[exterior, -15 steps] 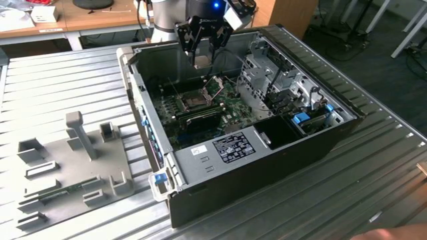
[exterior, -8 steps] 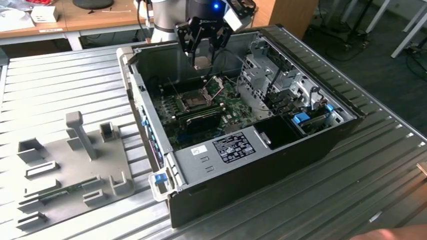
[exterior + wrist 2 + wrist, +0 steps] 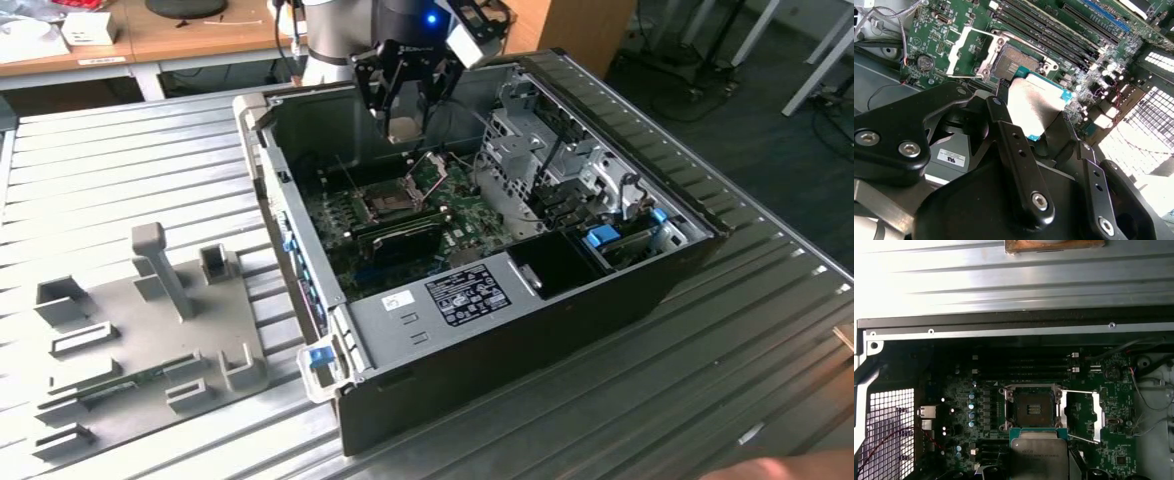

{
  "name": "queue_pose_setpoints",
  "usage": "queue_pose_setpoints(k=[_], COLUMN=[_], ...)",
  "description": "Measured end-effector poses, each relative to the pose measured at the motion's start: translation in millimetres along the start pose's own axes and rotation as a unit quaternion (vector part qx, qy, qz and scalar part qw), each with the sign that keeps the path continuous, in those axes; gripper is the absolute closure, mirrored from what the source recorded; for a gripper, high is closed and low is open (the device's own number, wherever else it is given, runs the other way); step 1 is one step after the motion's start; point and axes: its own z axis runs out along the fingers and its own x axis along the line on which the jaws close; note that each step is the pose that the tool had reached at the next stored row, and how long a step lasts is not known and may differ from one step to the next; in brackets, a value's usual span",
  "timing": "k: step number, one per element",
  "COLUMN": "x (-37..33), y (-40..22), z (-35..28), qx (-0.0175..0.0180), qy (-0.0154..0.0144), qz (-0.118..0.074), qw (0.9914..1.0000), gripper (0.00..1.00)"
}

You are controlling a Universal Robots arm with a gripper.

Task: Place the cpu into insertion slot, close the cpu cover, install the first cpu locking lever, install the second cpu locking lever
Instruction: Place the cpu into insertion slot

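Toward the exterior view's left edge of the ribbed metal table (image 3: 120, 180), a grey fixture plate (image 3: 147, 330). Right of it, an open computer case (image 3: 534, 330) with a black-and-white label (image 3: 467, 293) inside, print too small to read. Over the case's far end, the gripper (image 3: 400, 118), fingers drawn in and clamped on two opposite edges of the cpu (image 3: 399, 127). In the first wrist view, faint illegible marking on the chip's metal top, sides square with the bare insertion slot (image 3: 1031, 410) just beside it. Beyond the slot, the cpu cover (image 3: 1097, 415), swung up.

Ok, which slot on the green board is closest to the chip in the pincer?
The square insertion slot, right beside the cpu; the long black memory slots lie farther off.
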Motion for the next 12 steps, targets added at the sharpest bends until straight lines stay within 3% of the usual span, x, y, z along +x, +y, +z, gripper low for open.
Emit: queue_pose_setpoints(k=[7, 12], x=[-0.1, -0.1], y=[-0.1, 0.0], z=[2.0, 3.0], qx=[0.0001, -0.0002], qy=[0.0, -0.004], qz=[0.0, 0.0], qw=[1.0, 0.99999], gripper=[0.46, 0.46])
